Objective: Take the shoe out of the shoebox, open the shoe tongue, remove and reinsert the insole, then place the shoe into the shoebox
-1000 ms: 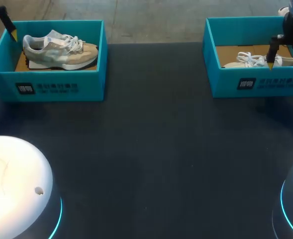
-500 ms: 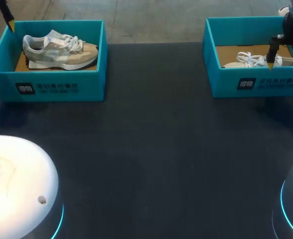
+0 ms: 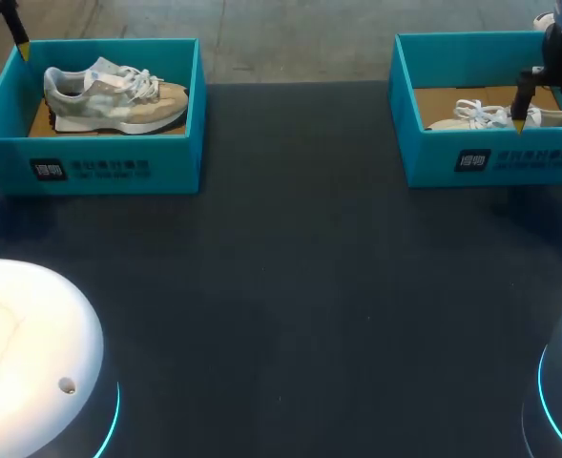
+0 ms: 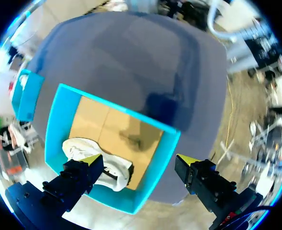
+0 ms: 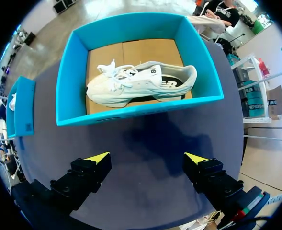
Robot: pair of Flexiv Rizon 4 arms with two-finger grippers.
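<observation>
Dark table (image 3: 290,286) holds two shoeboxes (image 3: 118,153) (image 3: 538,160), one shoe (image 3: 114,95) (image 3: 471,116) each.

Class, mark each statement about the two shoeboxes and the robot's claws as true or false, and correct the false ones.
1. The left shoebox holds a beige shoe. True.
2. The right shoebox is empty. False: a white shoe lies inside it.
3. The left claw is open and holds nothing. True.
4. The right claw is shut on a shoelace. False: it is open and grips nothing; the white shoe lies untouched in its box.
</observation>
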